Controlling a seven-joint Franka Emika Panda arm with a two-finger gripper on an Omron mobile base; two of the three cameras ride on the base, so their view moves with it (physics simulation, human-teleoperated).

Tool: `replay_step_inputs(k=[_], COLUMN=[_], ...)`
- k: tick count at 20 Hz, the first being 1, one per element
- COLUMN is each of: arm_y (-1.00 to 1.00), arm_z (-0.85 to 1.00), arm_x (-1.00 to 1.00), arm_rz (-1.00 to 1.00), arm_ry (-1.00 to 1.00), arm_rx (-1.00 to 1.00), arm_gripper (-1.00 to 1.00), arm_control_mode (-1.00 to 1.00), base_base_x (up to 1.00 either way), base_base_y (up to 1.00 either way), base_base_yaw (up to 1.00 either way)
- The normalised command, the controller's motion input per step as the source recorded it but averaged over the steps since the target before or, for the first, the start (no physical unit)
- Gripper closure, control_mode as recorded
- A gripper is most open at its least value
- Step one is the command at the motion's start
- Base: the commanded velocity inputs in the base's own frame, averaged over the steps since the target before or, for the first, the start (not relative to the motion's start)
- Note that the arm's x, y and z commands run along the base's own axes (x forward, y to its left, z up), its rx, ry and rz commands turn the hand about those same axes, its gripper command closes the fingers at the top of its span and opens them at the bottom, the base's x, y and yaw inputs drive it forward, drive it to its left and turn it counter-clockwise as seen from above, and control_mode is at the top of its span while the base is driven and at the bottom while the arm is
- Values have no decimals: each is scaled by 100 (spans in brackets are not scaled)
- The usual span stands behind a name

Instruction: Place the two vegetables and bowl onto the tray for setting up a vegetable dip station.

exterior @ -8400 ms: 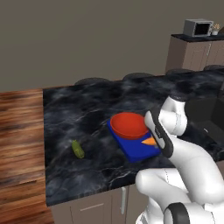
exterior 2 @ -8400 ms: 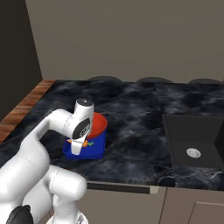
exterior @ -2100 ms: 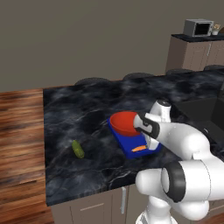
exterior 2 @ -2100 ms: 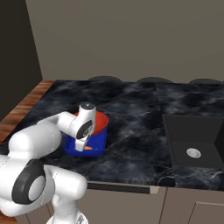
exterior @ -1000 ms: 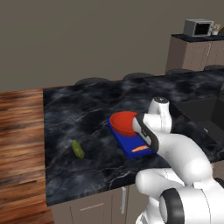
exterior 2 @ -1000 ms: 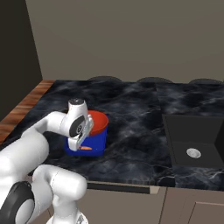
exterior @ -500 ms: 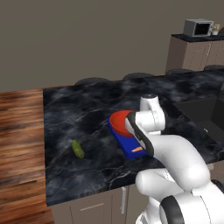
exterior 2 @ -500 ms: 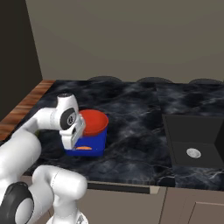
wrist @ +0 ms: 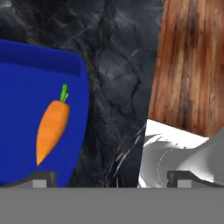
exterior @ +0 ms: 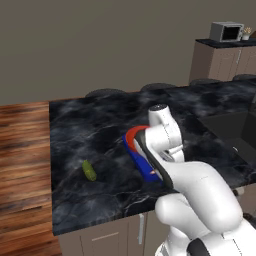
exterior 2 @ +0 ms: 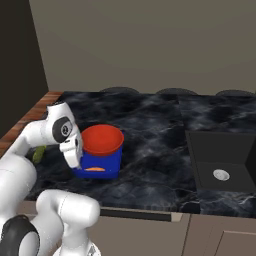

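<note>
The blue tray (exterior 2: 102, 165) lies on the dark marble counter, and the red-orange bowl (exterior 2: 102, 139) sits on its far part. The orange carrot (wrist: 52, 129) lies loose on the tray's near part (wrist: 26, 92); it also shows as the carrot (exterior 2: 95, 169). The yellow-green pickle (exterior: 89, 170) lies on the counter well to the left of the tray (exterior: 141, 162), and the pickle (exterior 2: 39, 154) peeks out behind my arm. My gripper (wrist: 111, 177) hangs over the counter just off the tray's left edge, open and empty.
A dark sink (exterior 2: 220, 160) is set into the counter at the right. Wooden flooring (exterior: 25, 150) lies beyond the counter's left end. Round bar stools stand beyond the back of the counter. A microwave (exterior: 227, 32) stands on a far cabinet.
The carrot, at my gripper earliest, now lies free on the tray. Over the last second my hand swung left, off the tray towards the pickle's side, jaws still open.
</note>
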Motion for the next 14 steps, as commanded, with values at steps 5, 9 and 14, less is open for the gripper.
replay_step_inputs(k=[5, 9, 14], arm_y=[26, 30, 28], arm_z=[21, 19, 17], arm_x=[-18, -9, -1], arm_rz=[35, 39, 38], arm_ry=[0, 0, 0], arm_rx=[-5, -1, 0], arm_gripper=[-100, -100, -100], arm_control_mode=[-100, -100, -100], base_base_x=[0, 0, 0], base_base_y=[0, 0, 0], base_base_yaw=[0, 0, 0])
